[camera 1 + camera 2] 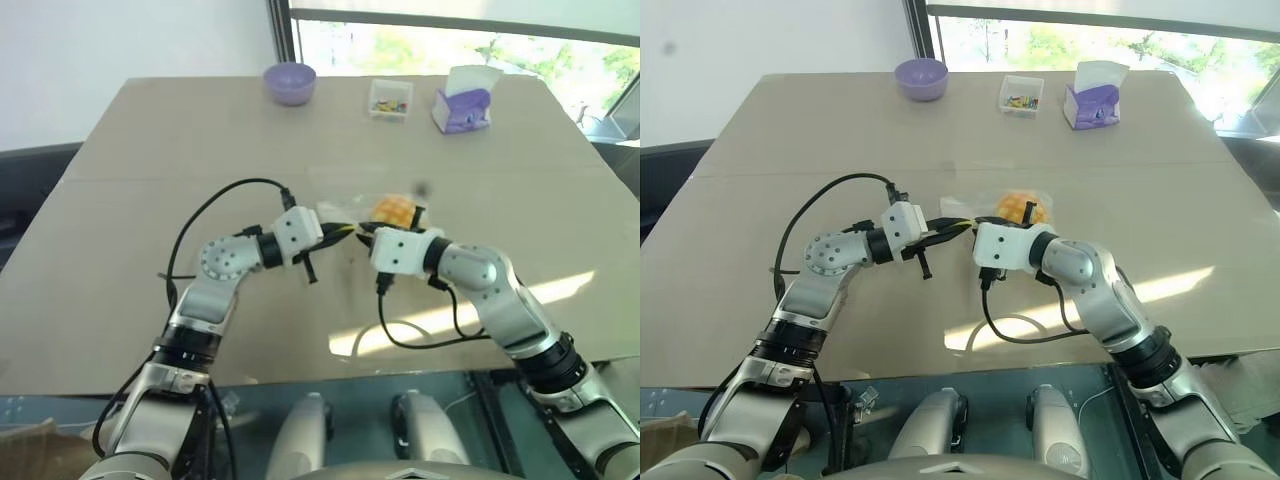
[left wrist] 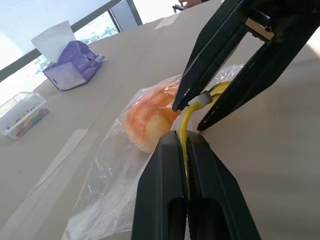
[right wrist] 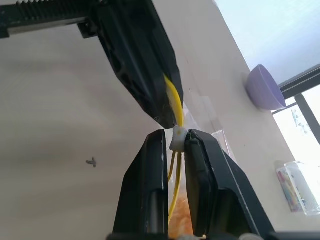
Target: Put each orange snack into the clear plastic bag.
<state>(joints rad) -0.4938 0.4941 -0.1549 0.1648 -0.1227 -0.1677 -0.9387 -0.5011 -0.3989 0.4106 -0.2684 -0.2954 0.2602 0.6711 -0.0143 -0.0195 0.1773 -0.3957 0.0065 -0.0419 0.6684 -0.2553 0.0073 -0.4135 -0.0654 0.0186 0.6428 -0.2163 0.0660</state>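
Note:
One orange snack point(image 1: 394, 211) lies inside the clear plastic bag point(image 2: 102, 192) on the table's middle. My left gripper point(image 2: 183, 141) is shut on the bag's yellow zip strip point(image 2: 183, 125). My right gripper point(image 3: 175, 136) faces it tip to tip. It is still open around the small white slider point(image 3: 177, 139) that rides on that strip. In the head views both grippers meet at the bag's near edge, the left gripper point(image 1: 343, 231) just left of the right gripper point(image 1: 366, 231). The snack point(image 2: 149, 120) shows through the crinkled film right behind the strip.
At the table's far edge stand a purple bowl point(image 1: 289, 82), a small clear box of coloured bits point(image 1: 390, 99) and a purple tissue box point(image 1: 462, 104). Black cables loop from both wrists over the near part of the table point(image 1: 120, 200).

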